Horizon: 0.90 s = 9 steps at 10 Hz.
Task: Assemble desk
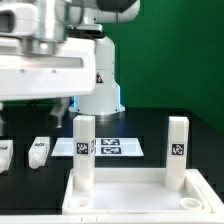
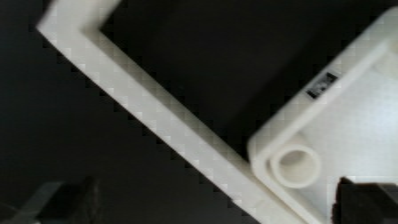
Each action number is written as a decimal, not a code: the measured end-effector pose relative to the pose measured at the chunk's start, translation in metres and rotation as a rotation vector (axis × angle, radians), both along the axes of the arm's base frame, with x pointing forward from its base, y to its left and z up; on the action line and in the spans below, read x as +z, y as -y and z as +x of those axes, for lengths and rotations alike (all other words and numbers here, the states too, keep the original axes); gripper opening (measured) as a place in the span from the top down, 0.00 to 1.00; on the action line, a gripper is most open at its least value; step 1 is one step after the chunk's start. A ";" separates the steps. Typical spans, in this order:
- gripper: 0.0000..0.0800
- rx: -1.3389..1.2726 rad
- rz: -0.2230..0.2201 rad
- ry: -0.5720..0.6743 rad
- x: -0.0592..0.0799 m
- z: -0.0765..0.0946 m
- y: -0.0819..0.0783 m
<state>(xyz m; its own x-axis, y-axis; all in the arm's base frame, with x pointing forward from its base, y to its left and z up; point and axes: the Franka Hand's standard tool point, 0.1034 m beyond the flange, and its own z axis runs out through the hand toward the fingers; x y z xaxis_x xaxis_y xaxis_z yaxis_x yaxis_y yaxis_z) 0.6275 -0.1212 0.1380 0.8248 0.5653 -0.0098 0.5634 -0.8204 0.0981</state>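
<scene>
The white rimmed desk tabletop (image 1: 140, 196) lies upside down at the front of the black table. Two white tagged legs stand upright in its far corners, one on the exterior view's left (image 1: 85, 150) and one on its right (image 1: 178, 150). Two more legs lie loose on the table, one (image 1: 38, 150) beside the other (image 1: 4, 155). My gripper (image 1: 55, 100) hangs above the table on the exterior view's left. In the wrist view the gripper (image 2: 214, 205) is open and empty, with the tabletop's rim (image 2: 151, 105) and an empty corner socket (image 2: 294, 163) below it.
The marker board (image 1: 110, 146) lies flat behind the tabletop. The robot's white base (image 1: 98, 85) stands at the back before a green wall. A small tag (image 2: 324, 87) shows on the tabletop's outer side edge.
</scene>
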 end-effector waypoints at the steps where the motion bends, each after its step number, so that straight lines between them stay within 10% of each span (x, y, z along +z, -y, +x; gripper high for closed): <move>1: 0.19 -0.023 0.005 0.001 -0.001 0.000 -0.005; 3: 0.19 -0.093 0.014 0.006 -0.001 0.000 -0.003; 7: 0.19 -0.210 0.057 -0.134 0.001 -0.069 0.005; 9: 0.19 -0.215 0.055 -0.092 0.000 -0.071 0.002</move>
